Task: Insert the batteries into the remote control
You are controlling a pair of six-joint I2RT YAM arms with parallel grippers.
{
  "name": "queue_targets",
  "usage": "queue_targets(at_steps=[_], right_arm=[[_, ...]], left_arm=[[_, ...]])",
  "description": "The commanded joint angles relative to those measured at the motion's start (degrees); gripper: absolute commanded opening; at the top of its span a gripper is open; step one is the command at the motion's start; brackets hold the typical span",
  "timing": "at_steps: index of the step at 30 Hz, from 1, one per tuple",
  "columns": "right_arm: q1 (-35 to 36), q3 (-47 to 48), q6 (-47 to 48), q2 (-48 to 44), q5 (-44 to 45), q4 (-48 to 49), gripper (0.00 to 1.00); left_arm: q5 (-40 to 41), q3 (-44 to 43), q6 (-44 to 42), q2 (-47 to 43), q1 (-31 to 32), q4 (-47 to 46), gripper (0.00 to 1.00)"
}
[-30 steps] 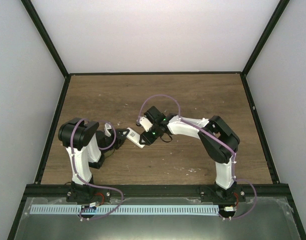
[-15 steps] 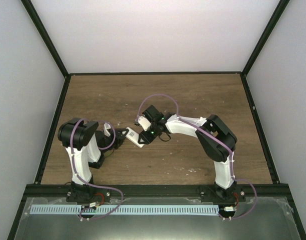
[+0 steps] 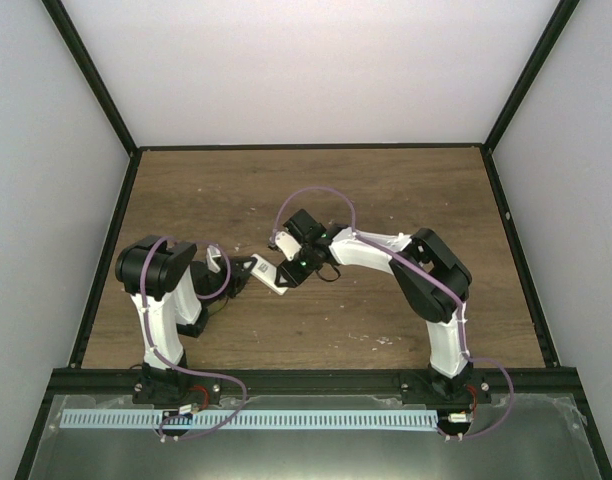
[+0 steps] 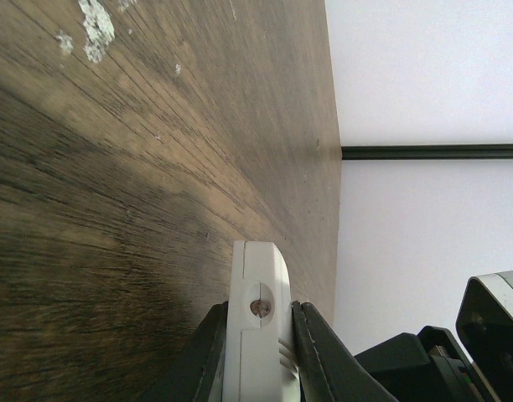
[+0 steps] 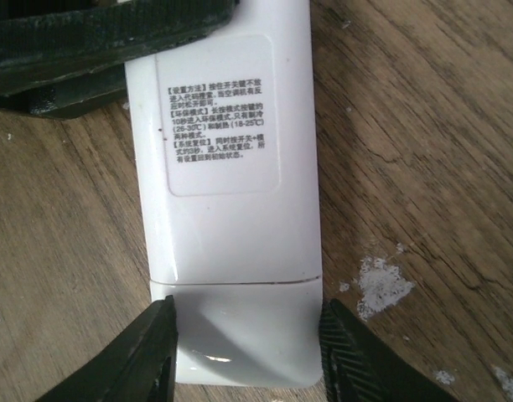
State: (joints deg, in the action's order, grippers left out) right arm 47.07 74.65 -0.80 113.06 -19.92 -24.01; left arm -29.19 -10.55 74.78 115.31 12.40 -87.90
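Note:
The white remote control (image 3: 269, 273) hangs just above the table at centre left, back side up, with a printed label (image 5: 223, 117). My left gripper (image 3: 250, 271) is shut on its front and back faces; in the left wrist view the remote control (image 4: 255, 335) shows end-on between the dark fingers (image 4: 208, 352). My right gripper (image 5: 248, 339) reaches in from the right, and its fingertips (image 5: 152, 347) are on both sides of the remote's lower end, where the cover (image 5: 244, 327) sits behind a thin seam. The batteries are out of view.
Pale specks (image 5: 378, 285) mark the wooden table beside the remote, and more specks (image 4: 95, 21) show in the left wrist view. A black frame (image 3: 311, 147) and white walls bound the table. A slotted strip (image 3: 246, 419) runs along the near edge.
My right arm has edged slightly left toward the remote. The left arm and the remote have stayed put.

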Motion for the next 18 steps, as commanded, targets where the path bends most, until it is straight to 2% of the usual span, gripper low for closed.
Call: queue_targets(at_steps=[1,5,10,18], right_arm=[[0.92,1.88,-1.12,1.31,1.35,0.98,0.48],[0.92,2.63,-1.81,-2.58,2.96,1.11,0.6],[0.67,3.12,-2.24,-7.91,4.7,0.72,0.69],[-2.09,0.75,-3.29,-15.42,-1.47,0.0,0.79]], left_arm=[[1.29,1.23,-2.25,1.78,0.07,-3.95,0.0],[1.14,1.32,-2.36,1.59,0.08,-3.95,0.0],[0.52,1.06,-2.61,0.82,-0.03,-3.95,0.0],[-3.03,0.18,-1.54,-4.86,0.02,-3.95,0.0]])
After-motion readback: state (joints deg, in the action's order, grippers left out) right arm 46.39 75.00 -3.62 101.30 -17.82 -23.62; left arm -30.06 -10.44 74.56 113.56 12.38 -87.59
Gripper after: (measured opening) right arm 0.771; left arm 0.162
